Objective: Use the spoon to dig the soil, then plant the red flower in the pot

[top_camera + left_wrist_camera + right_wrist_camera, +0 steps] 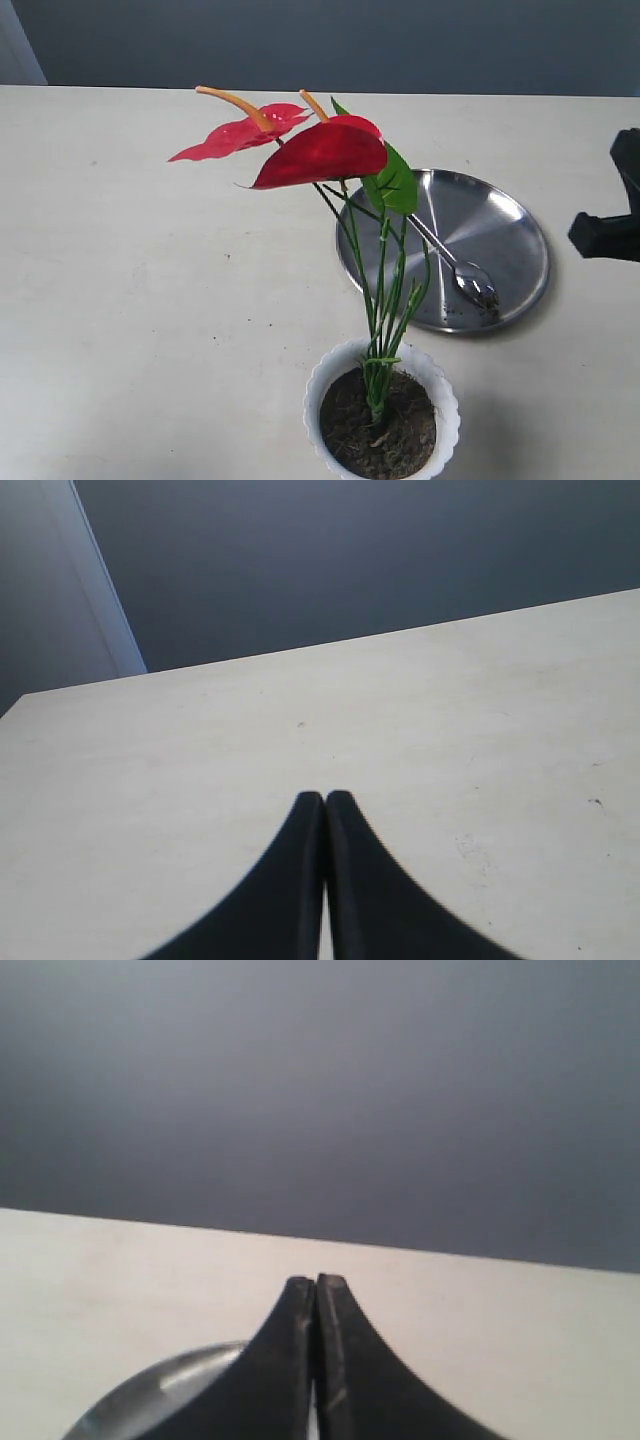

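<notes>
Exterior view: spotted the red flower [320, 150] standing upright in the pot [318, 390], with stems stuck into the soil [345, 425], near the front of the table [150, 300]. Found the spoon [470, 280] lying on the plate [500, 230] just behind the pot, with soil crumbs in its bowl.

Left wrist view: saw the left gripper [325, 798] clenched on nothing, above the table.

Right wrist view: same deal for the right gripper [316, 1282], pinched closed and empty, high above the table.

Pot [314, 405] btm cut off by frame edge.
</notes>
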Controlling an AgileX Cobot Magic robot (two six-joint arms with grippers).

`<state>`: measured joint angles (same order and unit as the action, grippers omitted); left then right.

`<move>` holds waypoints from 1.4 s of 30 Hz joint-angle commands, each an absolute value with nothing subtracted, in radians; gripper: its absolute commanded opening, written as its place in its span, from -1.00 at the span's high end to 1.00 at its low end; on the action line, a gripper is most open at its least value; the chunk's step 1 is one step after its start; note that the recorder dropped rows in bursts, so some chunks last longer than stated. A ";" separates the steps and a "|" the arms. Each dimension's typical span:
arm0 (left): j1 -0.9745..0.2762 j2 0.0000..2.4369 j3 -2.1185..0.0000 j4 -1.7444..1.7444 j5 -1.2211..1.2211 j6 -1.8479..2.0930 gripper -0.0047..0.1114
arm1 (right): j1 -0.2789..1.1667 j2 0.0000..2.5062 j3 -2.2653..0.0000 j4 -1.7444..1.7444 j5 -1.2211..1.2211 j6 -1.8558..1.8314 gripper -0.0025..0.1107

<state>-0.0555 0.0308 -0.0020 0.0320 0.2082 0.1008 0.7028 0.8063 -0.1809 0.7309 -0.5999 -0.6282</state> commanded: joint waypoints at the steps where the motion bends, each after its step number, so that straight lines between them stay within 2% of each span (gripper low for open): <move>1: -0.053 0.023 0.000 0.031 0.203 0.098 0.91 | 0.432 0.653 -0.186 0.673 -0.263 -0.627 0.96; 6: -0.053 0.023 0.000 0.031 0.203 0.098 0.91 | 0.133 0.443 -0.182 0.653 0.000 -0.627 0.96; 10: -0.053 0.023 0.000 0.031 0.203 0.098 0.91 | -0.006 0.289 -0.172 0.653 0.124 -0.627 0.96; 19: -0.053 0.023 0.000 0.031 0.203 0.098 0.91 | -0.024 0.120 -0.102 0.665 0.229 -0.616 0.96; 27: -0.053 0.023 0.000 0.031 0.203 0.098 0.91 | -0.070 0.000 0.000 0.170 0.281 -0.023 0.96; 42: -0.053 0.023 0.000 0.031 0.201 0.098 0.91 | -0.070 0.000 0.000 0.079 0.304 -0.022 0.96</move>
<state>-0.0555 0.0308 -0.0020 0.0320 0.2082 0.1008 -0.0657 0.0078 -0.0040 0.1044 0.3093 -0.0239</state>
